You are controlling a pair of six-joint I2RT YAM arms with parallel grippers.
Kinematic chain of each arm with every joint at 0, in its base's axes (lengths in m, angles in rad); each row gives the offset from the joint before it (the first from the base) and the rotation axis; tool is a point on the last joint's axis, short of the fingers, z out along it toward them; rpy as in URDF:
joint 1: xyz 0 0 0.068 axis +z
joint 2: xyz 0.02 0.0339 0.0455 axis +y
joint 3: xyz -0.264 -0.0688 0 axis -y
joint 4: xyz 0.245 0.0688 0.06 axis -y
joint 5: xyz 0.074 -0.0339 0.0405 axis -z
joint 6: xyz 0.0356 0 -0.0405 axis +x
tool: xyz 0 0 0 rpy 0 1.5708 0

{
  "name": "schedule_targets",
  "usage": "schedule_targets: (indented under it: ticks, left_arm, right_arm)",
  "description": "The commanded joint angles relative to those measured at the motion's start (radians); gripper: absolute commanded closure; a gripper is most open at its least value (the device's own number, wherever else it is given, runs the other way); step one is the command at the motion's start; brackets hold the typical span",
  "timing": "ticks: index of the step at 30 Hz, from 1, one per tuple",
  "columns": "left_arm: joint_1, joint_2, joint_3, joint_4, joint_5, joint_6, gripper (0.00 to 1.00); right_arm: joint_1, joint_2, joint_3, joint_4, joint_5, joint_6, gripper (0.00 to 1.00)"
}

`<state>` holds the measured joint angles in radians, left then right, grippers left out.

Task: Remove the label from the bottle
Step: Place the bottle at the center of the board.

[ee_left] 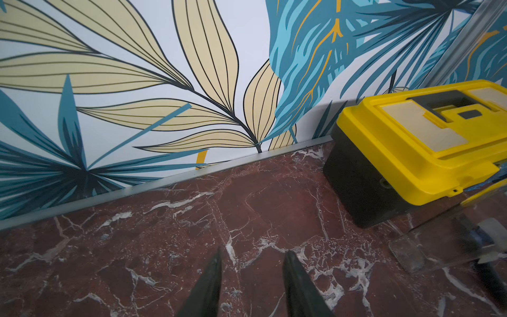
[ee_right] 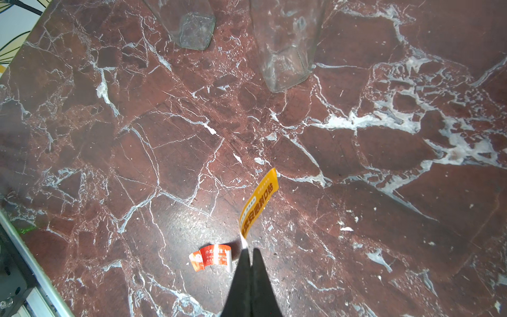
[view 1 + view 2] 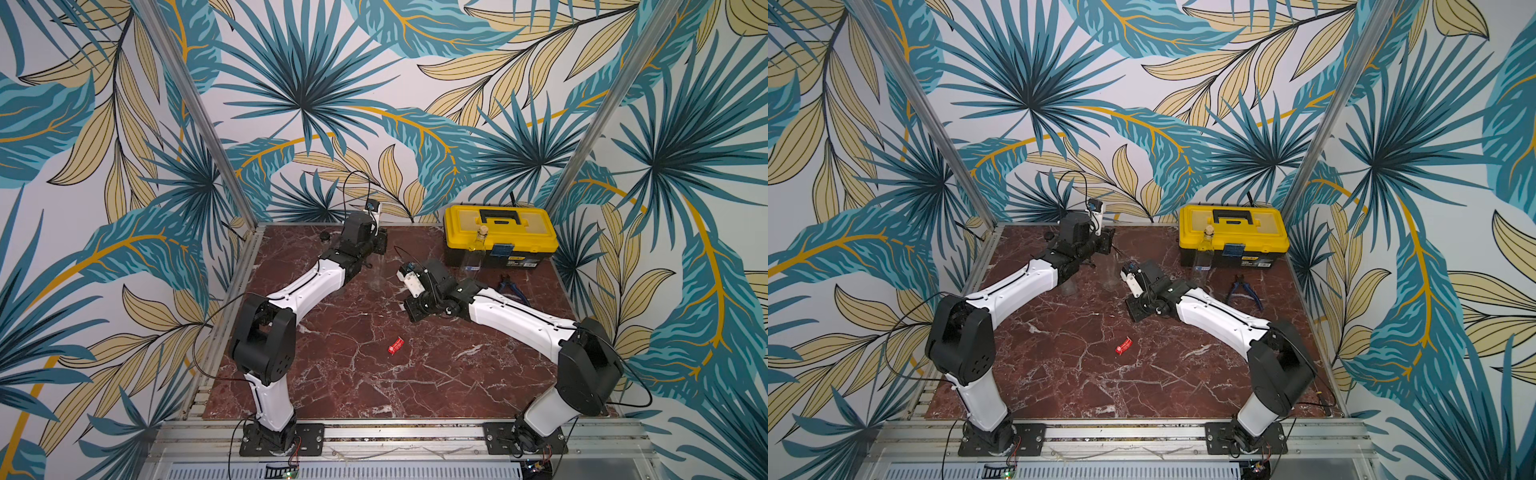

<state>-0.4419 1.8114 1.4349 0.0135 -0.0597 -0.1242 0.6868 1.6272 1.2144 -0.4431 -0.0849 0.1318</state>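
We find the orange label (image 2: 259, 203) off the bottle and clamped by one end between the closed fingers of the right hand (image 2: 249, 254). Its long axis runs straight out from the fingertips, printed face showing, free end away from the hand over the counter (image 2: 384, 170). The clear bottle (image 3: 377, 272) stands upright on its base between the two arms, long axis vertical. It carries no label that we can see and looks empty. A second clear bottle (image 2: 192, 30) stands near it, close to the left arm. A crumpled red label (image 3: 395, 345) lies loose on the counter, nearer the front edge. The left hand (image 1: 253, 251) has its fingers apart with nothing between them. The yellow toolbox (image 3: 498, 232) sits at the back with its lid closed, so we cannot tell its contents. A corked bottle (image 3: 477, 249) stands upright just in front of it, and blue-handled pliers (image 3: 513, 289) lie nearby.
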Motion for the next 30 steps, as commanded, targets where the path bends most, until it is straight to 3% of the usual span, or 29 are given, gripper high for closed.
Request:
schedule_targets:
  ticks: [1,21,23,30]
  left_arm:
    - [-0.002,-0.050,-0.022,0.022,-0.005,-0.008,0.55]
    - [-0.003,-0.158,-0.109,0.023,-0.020,-0.064,0.45]
    - [-0.003,-0.183,-0.123,0.022,-0.038,-0.070,0.44]
    - [0.000,-0.308,-0.191,0.023,-0.071,-0.100,0.42]
  right_arm:
    - [-0.002,-0.009,-0.014,0.004,-0.018,0.013,1.00]
    - [-0.001,-0.004,-0.010,-0.002,-0.048,0.016,0.98]
    - [-0.001,-0.004,-0.009,-0.007,-0.056,0.018,0.92]
    - [-0.001,0.002,0.010,-0.055,-0.117,0.010,0.56]
